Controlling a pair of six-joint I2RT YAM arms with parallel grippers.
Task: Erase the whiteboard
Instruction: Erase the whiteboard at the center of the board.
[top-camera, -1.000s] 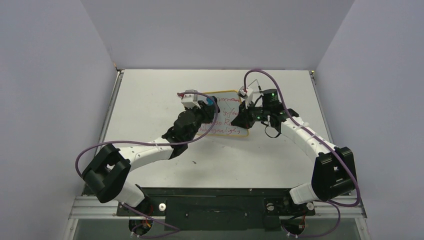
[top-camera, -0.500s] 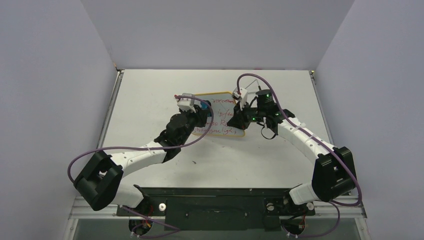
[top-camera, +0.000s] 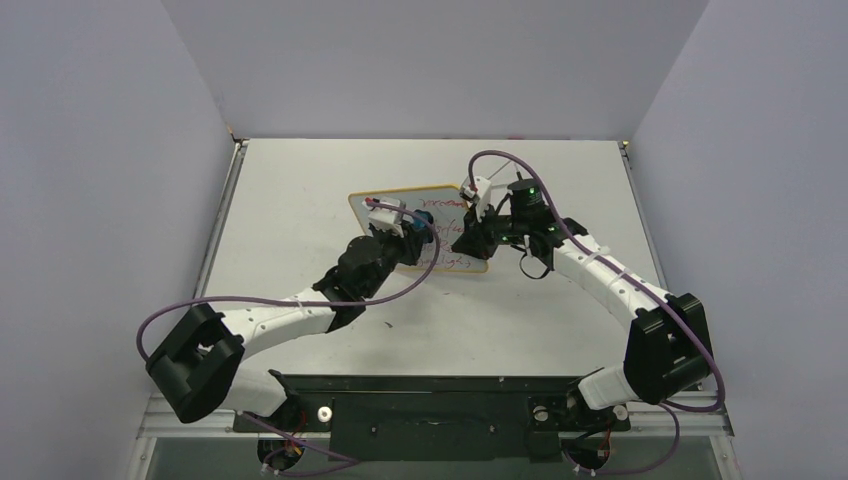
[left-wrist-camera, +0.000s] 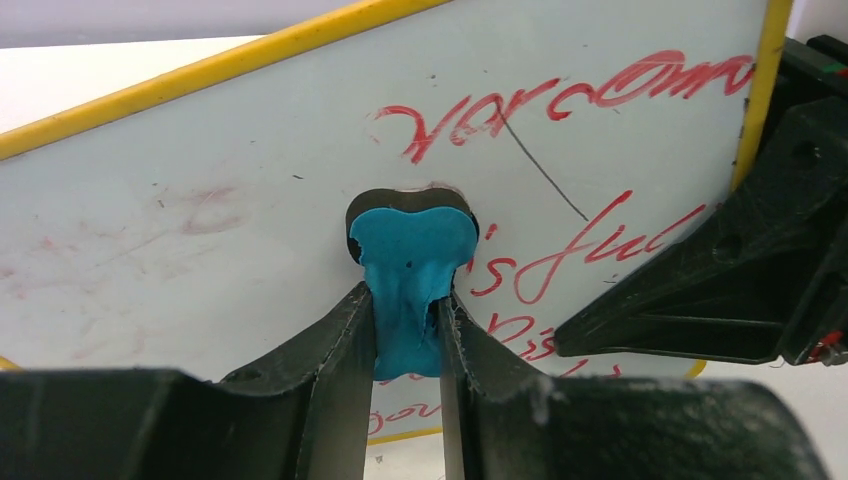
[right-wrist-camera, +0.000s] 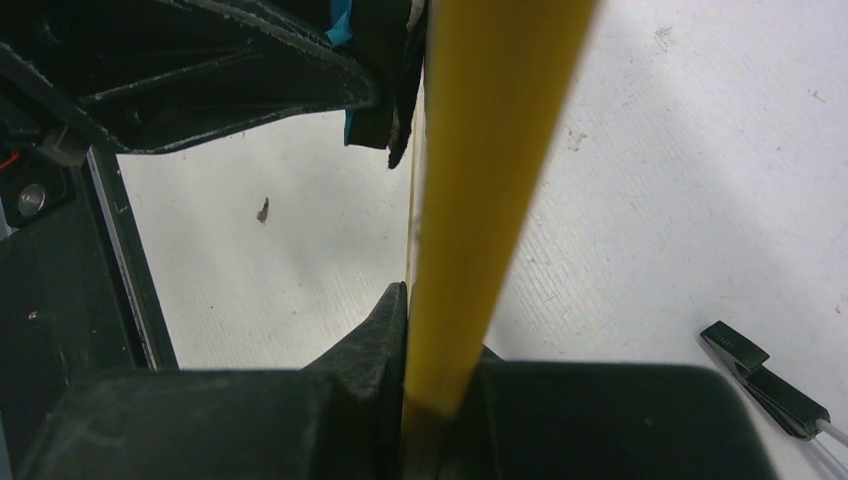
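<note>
between the fingers of the left gripper (left-wrist-camera: 408, 305) sits a blue eraser (left-wrist-camera: 410, 250), pinched firmly at its near end so that its black-backed head juts out past the fingertips. that head is pressed flat against the face of the whiteboard (left-wrist-camera: 230, 160), about the middle of the board.

the whiteboard itself is at mid-table (top-camera: 290, 180), tilted up with its written face toward the left arm. its long axis runs left to right across the scene. the right gripper (right-wrist-camera: 437, 335) is clamped shut on the yellow frame at the board's right edge, bracing it from that side, so the two grippers are close together with only the right part of the board between them.

the relation that matters is where the red writing (left-wrist-camera: 570, 95) lies from the eraser: almost all of it is to the right, one line up toward the far edge and more lines running down toward the near edge. to the left of the eraser the face shows only faint pink smears. the coming strokes therefore look to belong to the left arm, working rightward along the long axis toward the right gripper. the room there is tight, and the black finger of the right gripper at the edge seems the likeliest thing to be bumped.
</note>
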